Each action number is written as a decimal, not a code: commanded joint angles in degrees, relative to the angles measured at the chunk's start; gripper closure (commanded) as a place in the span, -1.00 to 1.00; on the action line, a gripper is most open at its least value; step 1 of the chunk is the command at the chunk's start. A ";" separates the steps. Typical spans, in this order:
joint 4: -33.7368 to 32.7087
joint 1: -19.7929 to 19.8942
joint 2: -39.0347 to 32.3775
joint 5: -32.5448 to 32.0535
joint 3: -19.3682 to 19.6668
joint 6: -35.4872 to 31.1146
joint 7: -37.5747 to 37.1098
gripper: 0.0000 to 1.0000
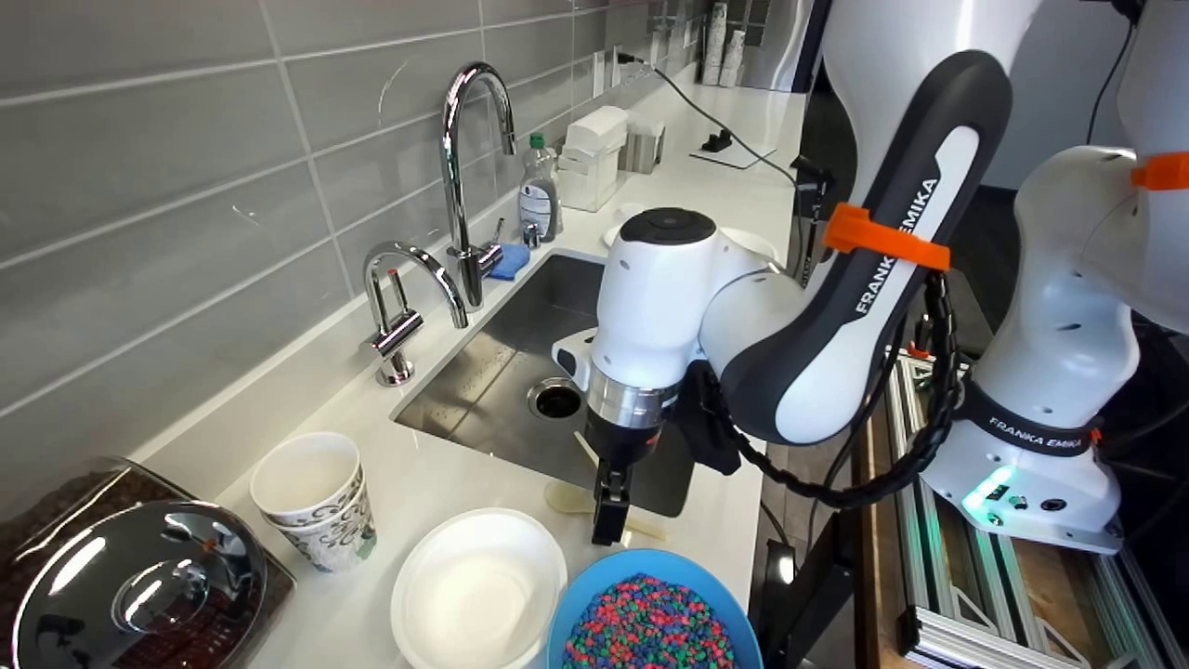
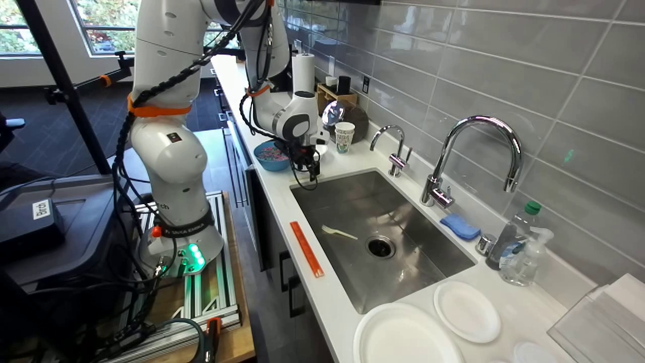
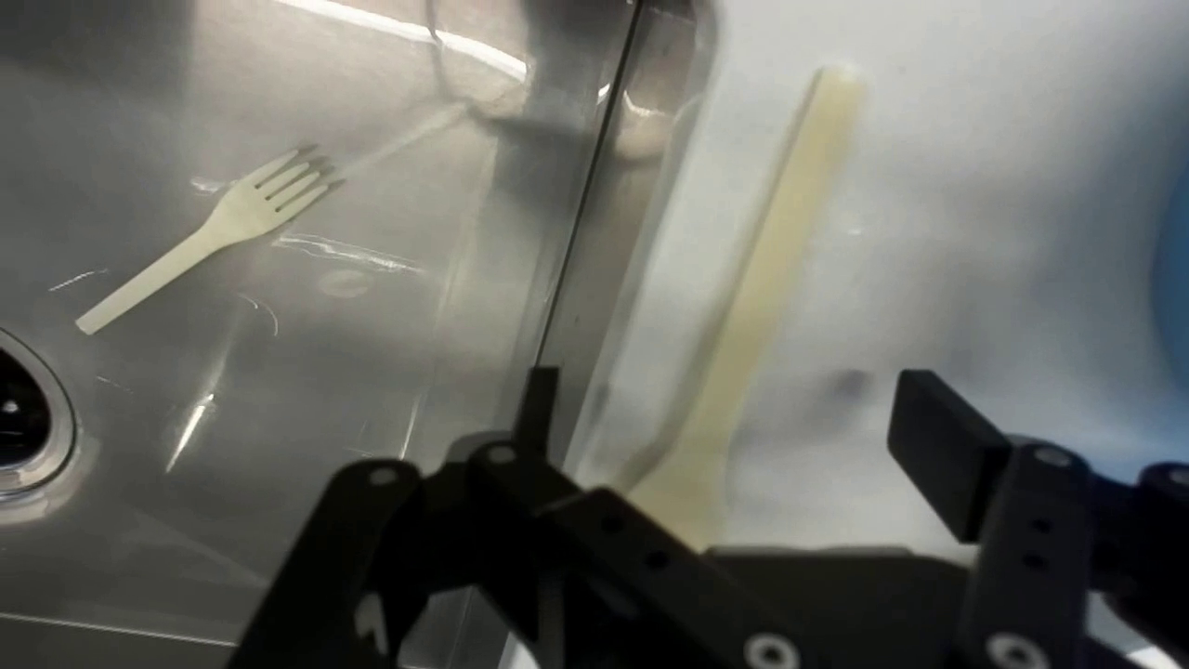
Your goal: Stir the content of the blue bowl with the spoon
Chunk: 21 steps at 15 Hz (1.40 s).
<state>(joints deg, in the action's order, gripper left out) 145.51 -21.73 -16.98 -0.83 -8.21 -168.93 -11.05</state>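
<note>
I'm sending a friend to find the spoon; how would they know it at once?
Find the sink, then the blue bowl on the counter beside it. On the strip between them lies the pale yellow spoon. A similarly pale fork lies in the sink; the spoon has a rounded head instead of tines.

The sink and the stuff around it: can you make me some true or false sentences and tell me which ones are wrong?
1. The spoon lies on the counter. True.
2. The fork lies on the counter too. False: the fork is in the sink.
3. Colored beads are in the blue bowl. True.
4. The fingers are shut on the spoon. False: the fingers stand apart.
5. The sponge is green. False: the sponge is blue.
6. Two cups are stacked, one inside the other. True.
</note>
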 commanded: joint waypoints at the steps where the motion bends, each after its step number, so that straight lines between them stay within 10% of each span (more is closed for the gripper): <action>1: -0.39 -1.82 -1.25 -2.45 1.97 -1.18 -3.14 -0.17; 9: -0.50 -3.60 -0.90 -5.16 4.87 -0.79 -5.21 0.99; 21: 0.44 -6.04 9.39 -16.54 9.79 12.61 -10.54 0.92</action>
<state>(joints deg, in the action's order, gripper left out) 145.26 -26.45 -13.65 -10.75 -0.21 -164.45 -17.04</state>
